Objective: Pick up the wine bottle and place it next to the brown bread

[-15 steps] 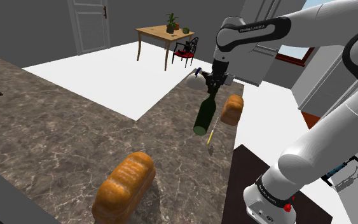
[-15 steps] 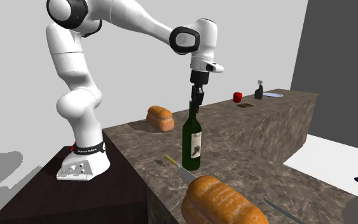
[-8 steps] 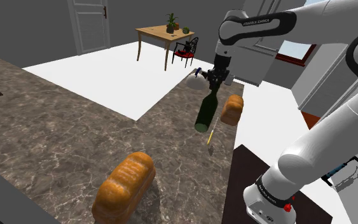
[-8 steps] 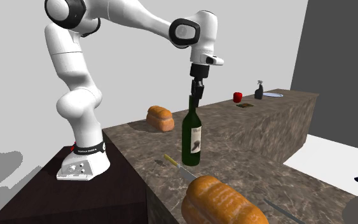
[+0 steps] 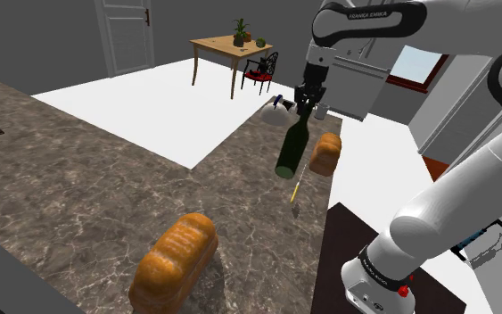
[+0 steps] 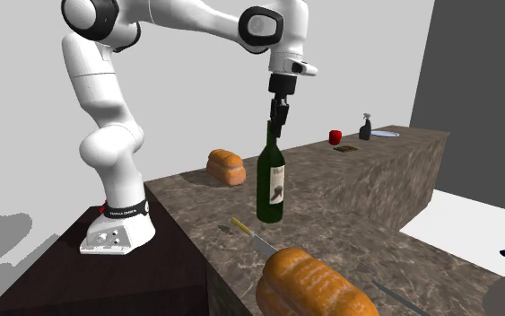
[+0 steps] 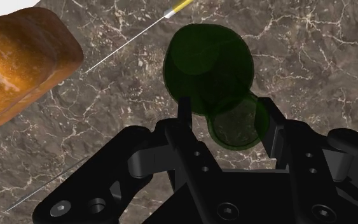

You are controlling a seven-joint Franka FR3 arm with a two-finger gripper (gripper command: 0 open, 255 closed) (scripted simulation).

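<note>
The hand (image 7: pixel 227 109) clasps the green wine bottle (image 7: pixel 207 60) by its neck, over the marbled desk (image 7: pixel 311 44), between the near loaf (image 5: pixel 176 259) and the far loaf (image 5: pixel 325 153). The second exterior view shows the bottle's label (image 6: pixel 277 185). The shoulder view shows, farther off, a wooden table (image 5: pixel 226 44) and a white door (image 5: pixel 126 31).

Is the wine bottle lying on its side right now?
No: in the second exterior view the wine bottle is upright, with the hand clasping its neck from above.

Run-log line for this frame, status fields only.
gripper: shut on wine bottle neck | bottle: upright | far loaf, near loaf: both apart from bottle | placement: not done
</note>
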